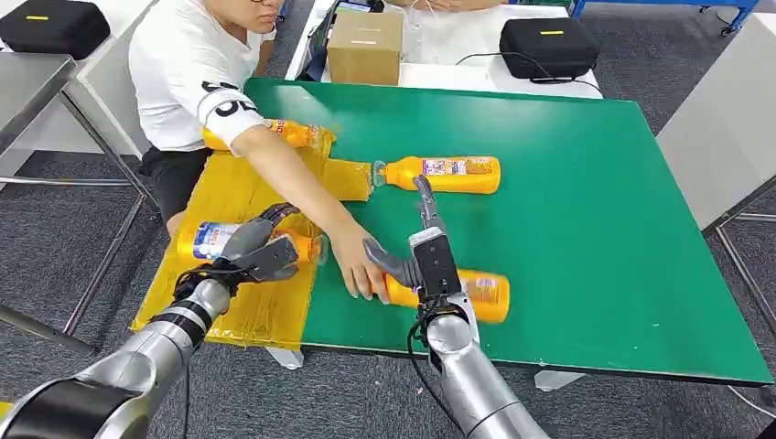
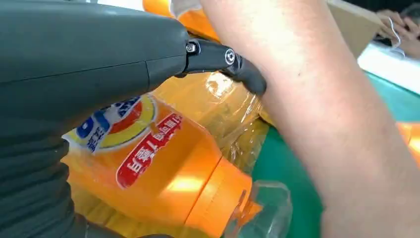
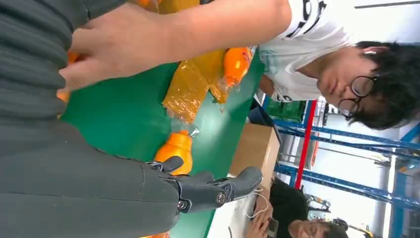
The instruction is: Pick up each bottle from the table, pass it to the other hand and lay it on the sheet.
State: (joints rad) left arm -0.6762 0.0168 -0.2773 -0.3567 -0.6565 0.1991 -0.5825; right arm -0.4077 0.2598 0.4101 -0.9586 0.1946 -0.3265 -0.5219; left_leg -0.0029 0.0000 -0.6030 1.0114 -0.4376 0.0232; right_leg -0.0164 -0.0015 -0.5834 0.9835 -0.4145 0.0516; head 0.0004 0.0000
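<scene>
Several orange detergent bottles lie about a green table (image 1: 586, 229) with a yellow sheet (image 1: 238, 187) on its left part. One bottle (image 1: 206, 240) (image 2: 163, 163) lies on the sheet under my left hand (image 1: 254, 249) (image 2: 89, 59), whose fingers reach over it without closing. A second bottle (image 1: 293, 133) lies at the sheet's far end. A third (image 1: 448, 174) (image 3: 177, 148) rests mid-table. My right hand (image 1: 423, 251) (image 3: 99, 188) hovers open over a fourth bottle (image 1: 480, 294) near the front edge. A person's hand (image 1: 359, 270) (image 3: 114, 44) holds that bottle's cap end.
The person sits at the table's left, with an arm stretched across the sheet between my two hands. A cardboard box (image 1: 364, 46) and a black case (image 1: 549, 44) stand on the white table behind. The green table's right half is bare.
</scene>
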